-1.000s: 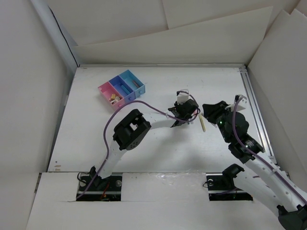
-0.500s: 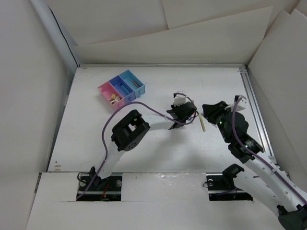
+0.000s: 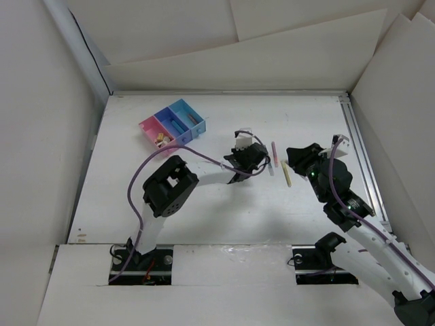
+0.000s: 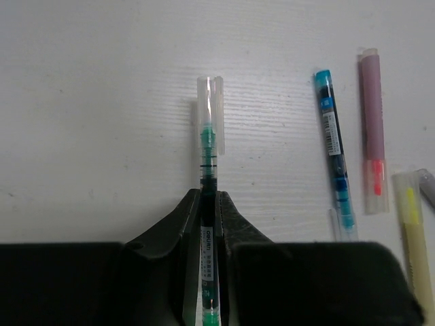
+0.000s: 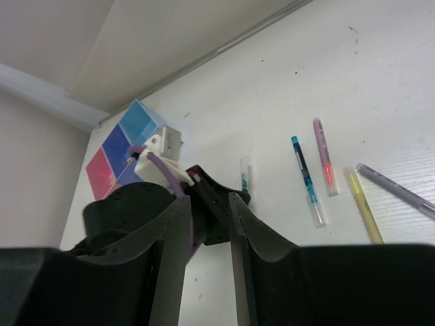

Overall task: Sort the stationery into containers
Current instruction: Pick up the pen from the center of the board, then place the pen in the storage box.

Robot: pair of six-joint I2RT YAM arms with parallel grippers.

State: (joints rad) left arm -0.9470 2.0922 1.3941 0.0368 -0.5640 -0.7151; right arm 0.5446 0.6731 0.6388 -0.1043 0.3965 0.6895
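Left gripper shifted left toward containers, jaws clamped on teal pen; transfer underway. Right gripper part-open, empty.

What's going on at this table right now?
The left gripper is shut on a green pen with a clear cap, near the middle of the table. A blue pen, a pink highlighter and a yellow highlighter lie loose beside it. The right gripper hovers nearby, open and empty. The joined pink, dark blue and light blue bins sit at the far left, away from both arms.
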